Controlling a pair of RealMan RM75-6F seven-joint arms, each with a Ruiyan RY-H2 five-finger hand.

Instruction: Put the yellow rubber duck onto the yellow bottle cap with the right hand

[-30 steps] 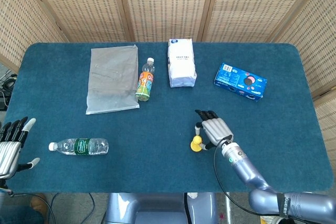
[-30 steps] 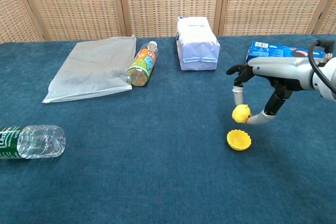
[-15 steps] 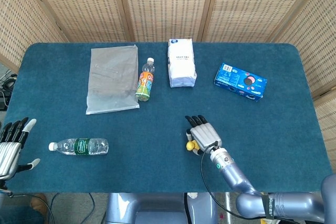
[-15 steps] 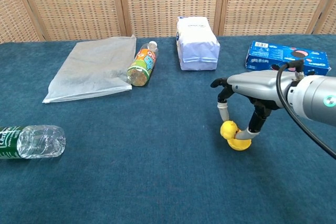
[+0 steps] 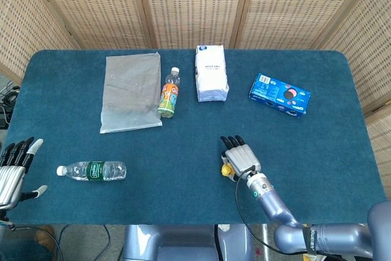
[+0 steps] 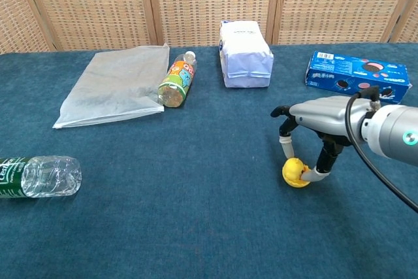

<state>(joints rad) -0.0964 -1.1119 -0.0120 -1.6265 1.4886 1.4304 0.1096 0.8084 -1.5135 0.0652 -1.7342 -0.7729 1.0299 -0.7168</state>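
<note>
The yellow rubber duck (image 6: pixel 292 166) sits on the yellow bottle cap (image 6: pixel 296 179) on the blue cloth, right of centre. My right hand (image 6: pixel 318 122) arches over them and pinches the duck between thumb and a finger. In the head view most of the yellow duck (image 5: pixel 225 169) shows at the right hand's left edge. My left hand (image 5: pixel 13 169) hangs off the table's front left corner, fingers spread, holding nothing.
A clear water bottle (image 5: pixel 91 170) lies front left. A grey plastic bag (image 5: pixel 130 91), an orange-labelled bottle (image 5: pixel 169 94), a white pouch (image 5: pixel 211 73) and a blue cookie box (image 5: pixel 280 95) line the back half of the table (image 5: pixel 183 145).
My right hand brought the duck down from above and beside the cap onto it, then shifted slightly right. The left hand stayed put.
</note>
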